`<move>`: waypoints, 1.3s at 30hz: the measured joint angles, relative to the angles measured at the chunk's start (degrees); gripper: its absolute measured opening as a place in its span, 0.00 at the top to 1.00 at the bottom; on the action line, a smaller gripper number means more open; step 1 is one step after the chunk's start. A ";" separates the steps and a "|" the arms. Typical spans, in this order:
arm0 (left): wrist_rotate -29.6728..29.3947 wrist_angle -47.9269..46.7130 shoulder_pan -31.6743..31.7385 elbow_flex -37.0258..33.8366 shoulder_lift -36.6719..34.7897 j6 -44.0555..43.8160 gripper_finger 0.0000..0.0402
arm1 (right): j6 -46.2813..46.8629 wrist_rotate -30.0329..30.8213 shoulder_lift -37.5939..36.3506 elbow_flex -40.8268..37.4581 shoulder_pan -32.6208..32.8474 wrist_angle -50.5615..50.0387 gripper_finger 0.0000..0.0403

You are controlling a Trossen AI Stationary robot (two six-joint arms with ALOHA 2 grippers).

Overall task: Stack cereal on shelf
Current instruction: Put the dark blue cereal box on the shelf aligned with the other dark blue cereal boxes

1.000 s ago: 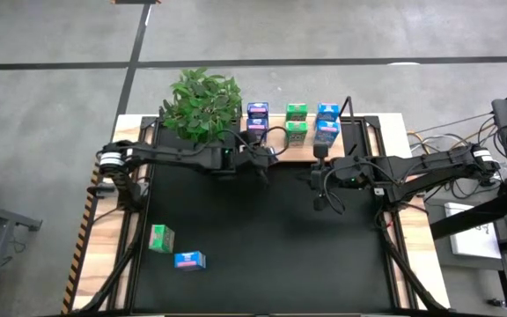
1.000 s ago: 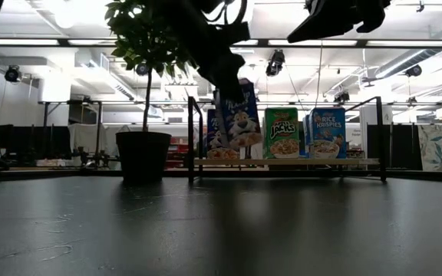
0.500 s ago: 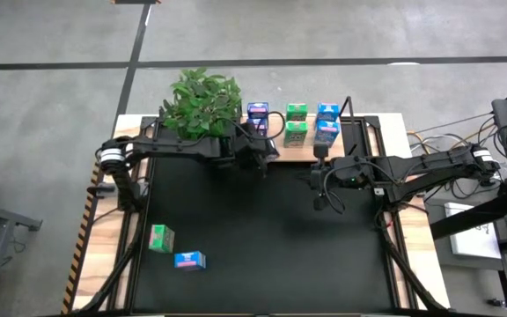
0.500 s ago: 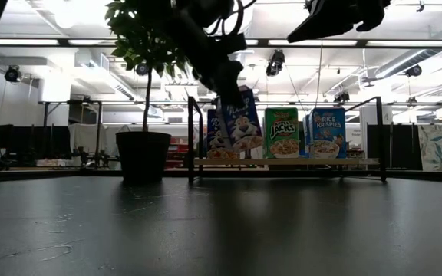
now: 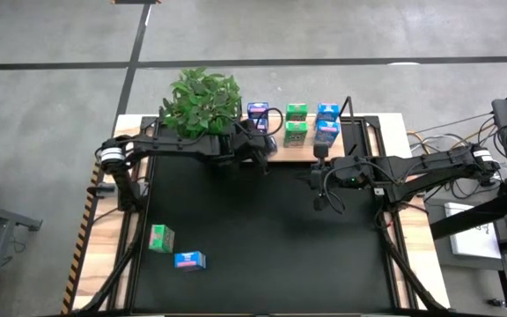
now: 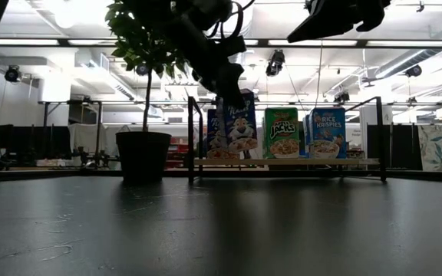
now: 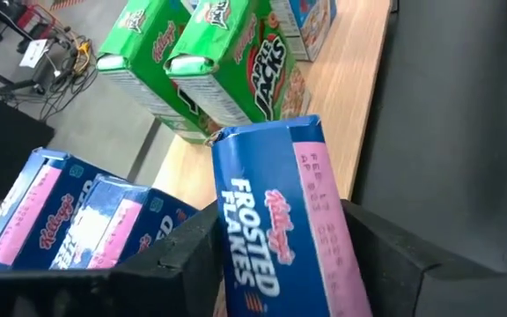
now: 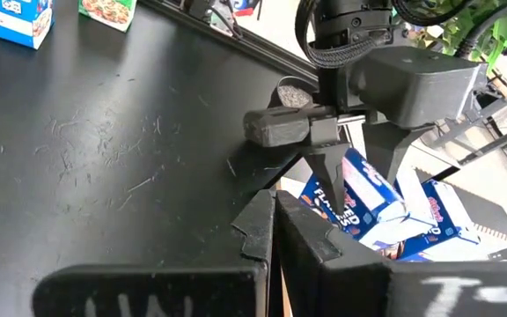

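My left gripper (image 5: 258, 146) is shut on a dark blue cereal box (image 6: 239, 126) at the left part of the light wood shelf (image 5: 282, 155). Two more dark blue boxes (image 7: 77, 220), two green boxes (image 5: 296, 123) and light blue boxes (image 5: 326, 123) stand on the shelf. A green box (image 5: 161, 238) and a light blue box (image 5: 189, 260) lie on the black mat at the near left. My right gripper (image 5: 322, 189) is shut and empty, raised above the mat near the shelf's right part. My left gripper pinches the dark blue box between its two fingers (image 7: 179, 255) on two opposite sides (image 7: 245, 264), near its upper end. The fingers come from above, slanting from the table's left. The box hangs nearly upright, its lower end (image 6: 240, 153) at shelf level; whether it touches the shelf, I cannot tell.
A leafy potted plant (image 5: 202, 104) stands just left of the shelf, close to my left arm. A dark frame (image 6: 379, 138) rises at the shelf's ends. The black mat (image 5: 262, 255) lies open between the shelf and the two loose boxes.
My left gripper has gone toward the table's far edge and down with the dark blue box. The box was tilted and stood higher; now it is nearly upright with its lower end down at the shelf.
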 joint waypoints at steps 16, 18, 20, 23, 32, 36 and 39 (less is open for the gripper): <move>-0.22 0.29 -0.61 2.56 0.48 1.63 0.50 | 0.42 0.00 0.00 0.00 -0.02 -0.05 0.98; -0.20 -1.70 -1.37 3.94 0.48 2.56 0.50 | 0.42 0.01 0.00 0.00 -0.01 -0.05 0.98; -0.20 -4.13 -2.10 5.66 0.48 2.75 0.50 | 0.46 0.00 0.00 0.00 -0.02 -0.05 0.98; -0.24 -8.35 -3.62 8.14 0.46 2.73 0.50 | 0.46 0.02 0.00 0.00 -0.01 -0.05 0.98; -0.48 -18.11 -11.51 8.31 0.44 4.41 0.64 | 1.18 0.01 0.00 0.00 0.00 -0.18 0.98; -8.17 -16.65 -12.98 4.81 2.62 3.91 0.75 | 1.36 0.02 0.00 0.00 0.00 -0.15 0.98; -15.69 -13.91 -12.84 3.23 5.09 3.83 0.84 | 1.33 0.02 0.00 0.00 -0.02 0.23 0.98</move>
